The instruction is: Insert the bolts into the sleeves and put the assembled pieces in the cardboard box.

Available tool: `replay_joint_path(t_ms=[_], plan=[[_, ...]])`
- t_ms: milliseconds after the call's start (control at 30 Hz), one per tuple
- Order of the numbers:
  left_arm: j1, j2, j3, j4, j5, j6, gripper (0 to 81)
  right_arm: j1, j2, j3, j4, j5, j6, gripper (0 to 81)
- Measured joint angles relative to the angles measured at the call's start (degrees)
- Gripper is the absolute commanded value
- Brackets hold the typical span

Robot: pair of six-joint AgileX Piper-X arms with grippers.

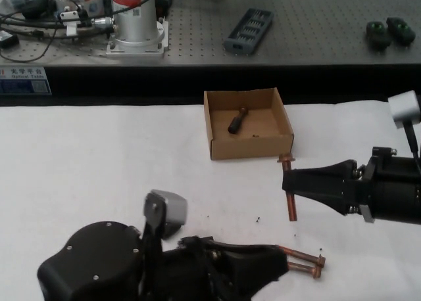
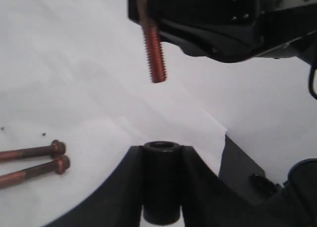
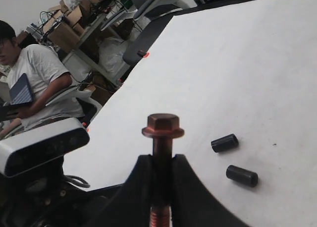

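Note:
My right gripper (image 1: 287, 183) is shut on a copper bolt (image 1: 290, 194) that hangs upright, head up (image 3: 162, 126), just in front of the cardboard box (image 1: 217, 140). My left gripper (image 2: 162, 152) is shut on a black sleeve (image 2: 161, 182), held upright with its bore facing up. The bolt's threaded tip (image 2: 155, 56) hangs above the sleeve, clear of it and slightly to one side. A dark assembled piece (image 1: 237, 121) lies inside the box. Two spare bolts (image 1: 306, 261) lie side by side on the white sheet by my left gripper (image 1: 279, 261). Two loose sleeves (image 3: 224, 142) (image 3: 242, 176) lie on the sheet.
The white sheet (image 1: 99, 156) covers the bench up to a dark raised shelf (image 1: 197, 74) behind the box. The left arm's body (image 1: 99, 261) fills the near edge. A grey case (image 1: 248, 29) and a metal post (image 1: 135, 18) stand far back.

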Motion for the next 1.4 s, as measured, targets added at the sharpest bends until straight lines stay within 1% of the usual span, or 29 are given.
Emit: replay_joint_path(t_ms=[200, 367, 600, 700, 833, 967, 1200, 1400], plan=[[-0.95, 0.0, -1.24, -0.89, 0.53, 0.33, 0.6, 0.0, 0.0, 1.0, -1.39, -0.51, 1.15, 4.3], [-0.95, 0.0, -1.35, 0.97, 1.91, 4.53, 0.6, 0.0, 0.0, 1.02, -2.0, -0.72, 1.82, 4.3], [-0.95, 0.0, -1.32, 5.11, 2.02, 12.74, 0.6, 0.0, 0.0, 1.02, -2.1, -0.85, 2.14, 4.3], [-0.95, 0.0, -1.32, 6.46, -0.35, 15.84, 0.6, 0.0, 0.0, 1.02, -2.53, -1.0, 2.14, 4.3], [-0.95, 0.0, -1.32, 6.16, -3.98, 17.01, 0.6, 0.0, 0.1, 1.02, -4.25, -1.29, 2.36, 4.3], [-0.95, 0.0, -1.32, 4.45, -4.9, 17.01, 0.6, 0.0, 1.43, 1.02, -5.61, -2.53, 2.29, 4.3], [-0.95, 0.0, -1.32, 2.08, -4.73, 14.16, 0.6, 0.0, 3.82, 1.02, -7.21, -4.91, 2.54, 4.3], [-0.95, 0.0, -1.32, 1.64, -2.44, 11.64, 0.6, 0.0, 3.88, 1.02, -8.58, -6.66, 3.3, 4.3]])
